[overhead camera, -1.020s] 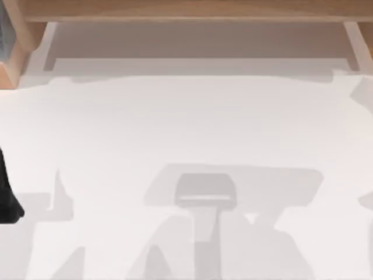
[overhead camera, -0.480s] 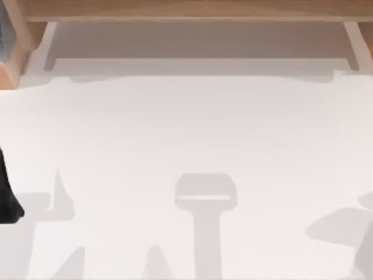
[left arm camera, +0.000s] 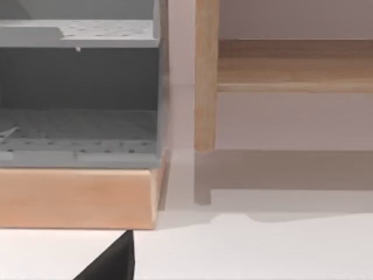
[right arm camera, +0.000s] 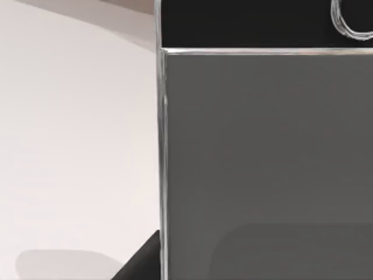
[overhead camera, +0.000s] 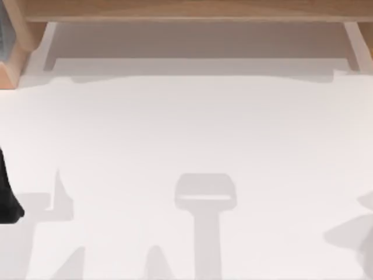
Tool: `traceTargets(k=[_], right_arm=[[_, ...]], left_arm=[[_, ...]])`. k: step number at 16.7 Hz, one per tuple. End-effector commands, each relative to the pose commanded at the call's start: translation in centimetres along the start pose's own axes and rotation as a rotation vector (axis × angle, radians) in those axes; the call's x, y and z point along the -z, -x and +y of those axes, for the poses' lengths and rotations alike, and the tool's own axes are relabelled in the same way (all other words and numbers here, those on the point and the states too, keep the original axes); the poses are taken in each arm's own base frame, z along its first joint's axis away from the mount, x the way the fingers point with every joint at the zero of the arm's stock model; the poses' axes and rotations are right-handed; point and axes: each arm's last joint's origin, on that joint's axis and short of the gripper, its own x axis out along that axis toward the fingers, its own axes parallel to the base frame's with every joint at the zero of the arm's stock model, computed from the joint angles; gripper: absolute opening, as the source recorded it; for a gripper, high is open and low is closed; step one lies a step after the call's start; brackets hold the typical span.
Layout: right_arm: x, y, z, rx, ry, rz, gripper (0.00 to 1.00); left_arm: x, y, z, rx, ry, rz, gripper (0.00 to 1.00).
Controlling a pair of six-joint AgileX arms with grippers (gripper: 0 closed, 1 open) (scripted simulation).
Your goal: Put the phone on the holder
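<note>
The phone (right arm camera: 262, 163) lies very close in the right wrist view: a grey screen, a black band at one end, part of a round button ring (right arm camera: 349, 23) and a silver rim. A dark finger (right arm camera: 143, 262) of my right gripper lies against that rim, and the gripper appears shut on the phone. The holder is out of view. A dark part of my left arm (overhead camera: 7, 195) sits at the table's left edge in the top view. In the left wrist view a black wedge (left arm camera: 111, 262) shows low over the white table.
A wooden frame (overhead camera: 186, 10) runs along the table's back edge. A grey perforated shelf (left arm camera: 78, 134) on a wooden base (left arm camera: 76, 195) stands at the back left. Soft shadows lie on the white tabletop (overhead camera: 186, 128) near the front and right edge.
The broad shadow over the table's front middle has pulled away to the right edge and shrunk. The dark part of the left arm has stayed put.
</note>
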Motion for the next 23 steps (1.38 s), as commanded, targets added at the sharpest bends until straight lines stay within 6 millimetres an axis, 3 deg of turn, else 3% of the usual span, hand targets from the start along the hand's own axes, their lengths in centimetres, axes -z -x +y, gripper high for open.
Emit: traceTargets(k=[11,16,23], right_arm=[[0.1,0.4,-0.5,0.104,0.079,0.033,0.0],[-0.7,-1.9,0.1,0.067,0.088,0.023,0.0],[0.2,-5.0,0.1,0.0,0.0,0.0,0.0]], left_arm=[[0.0,0.0,0.0,0.0,0.0,0.0,1.0],[0.0,0.0,0.0,0.0,0.0,0.0,1.0],[0.0,0.0,0.0,0.0,0.0,0.0,1.0]])
